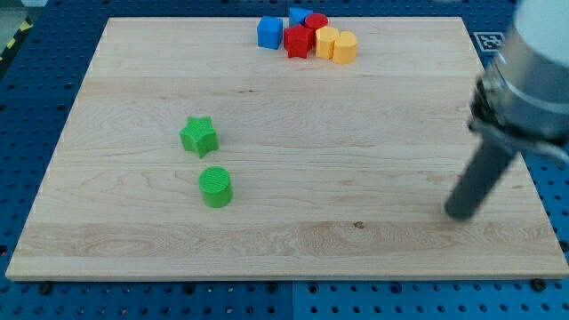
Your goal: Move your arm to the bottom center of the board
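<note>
My tip (pixel 460 213) rests on the wooden board (pixel 284 249) near the view's right edge, in the lower half. The dark rod rises from it up and to the right into the arm's body. It touches no block. A green star (pixel 199 136) and a green cylinder (pixel 215 188) sit left of centre, far to the tip's left. At the view's top centre a cluster holds a blue cube (pixel 269 32), a blue block (pixel 299 15), a red star (pixel 299 41), a red cylinder (pixel 316 21), a yellow block (pixel 327 41) and an orange cylinder (pixel 345 47).
The board lies on a blue perforated table (pixel 36 98). A black-and-white marker (pixel 489 40) sits off the board's top right corner. The arm's pale body (pixel 542 62) overhangs the right edge.
</note>
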### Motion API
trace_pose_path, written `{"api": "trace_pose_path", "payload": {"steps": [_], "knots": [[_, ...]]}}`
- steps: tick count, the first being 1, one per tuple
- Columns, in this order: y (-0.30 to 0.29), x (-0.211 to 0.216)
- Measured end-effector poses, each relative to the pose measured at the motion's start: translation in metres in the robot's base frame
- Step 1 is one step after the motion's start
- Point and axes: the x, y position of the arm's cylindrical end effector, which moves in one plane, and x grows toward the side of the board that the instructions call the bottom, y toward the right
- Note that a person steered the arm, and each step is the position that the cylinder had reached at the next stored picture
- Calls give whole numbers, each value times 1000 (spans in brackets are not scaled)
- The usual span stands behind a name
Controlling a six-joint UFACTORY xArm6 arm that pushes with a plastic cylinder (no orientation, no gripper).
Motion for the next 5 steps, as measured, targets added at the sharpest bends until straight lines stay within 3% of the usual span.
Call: {"api": "trace_pose_path", "payload": {"steps": [1,5], "knots": [[-10,32],[-57,32]]}}
